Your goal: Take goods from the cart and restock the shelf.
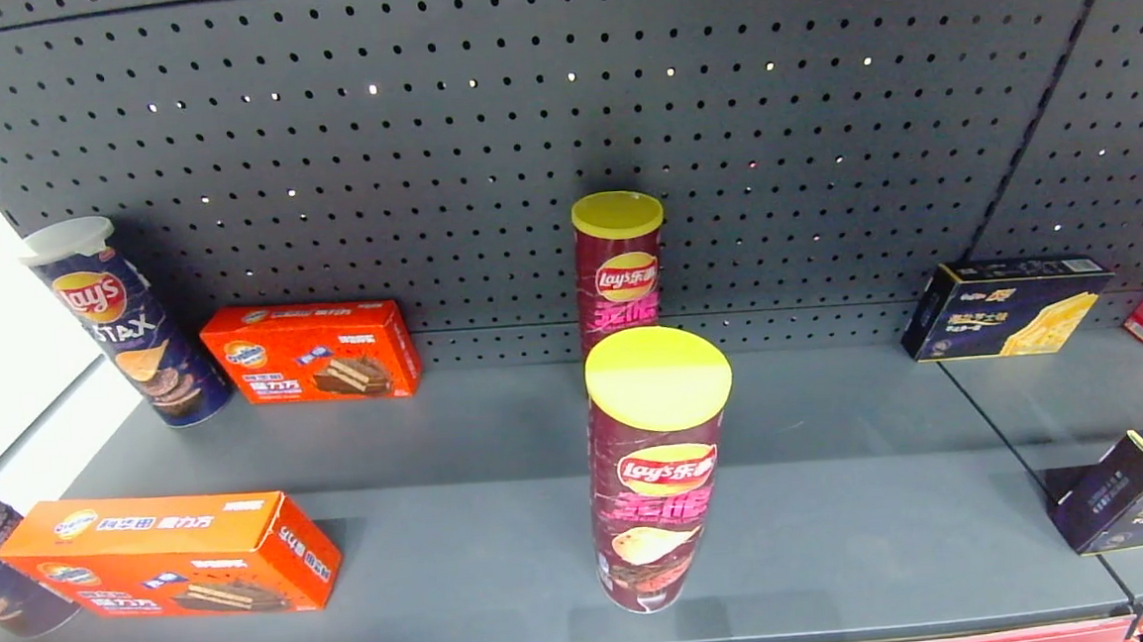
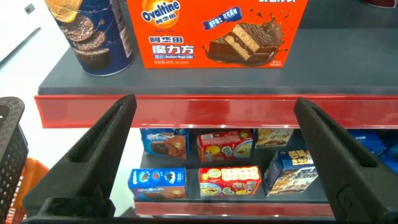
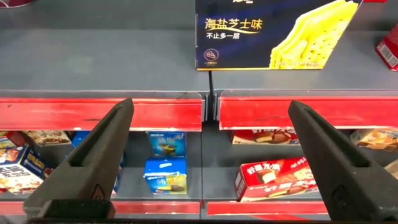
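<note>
L gripper (image 2: 214, 102): fingers wide, empty, facing shelf (image 1: 448, 567) edge nr orange box (image 2: 214, 31). Mid-shelf, 2 maroon cans upright, long axis vertical, lids up: front can (image 1: 655, 475) nr edge, rear can (image 1: 618, 268) at back panel (image 1: 519, 116). R gripper (image 3: 211, 104): fingers wide, empty, nr navy box (image 3: 273, 34).

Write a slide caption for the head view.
Two maroon chip cans stand centred on a grey shelf, orange boxes left, dark boxes right.

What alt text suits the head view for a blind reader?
A yellow-lidded maroon chip can stands mid-shelf, a second can behind it, on a grey shelf. Orange boxes and a blue can sit left, dark boxes right.
</note>
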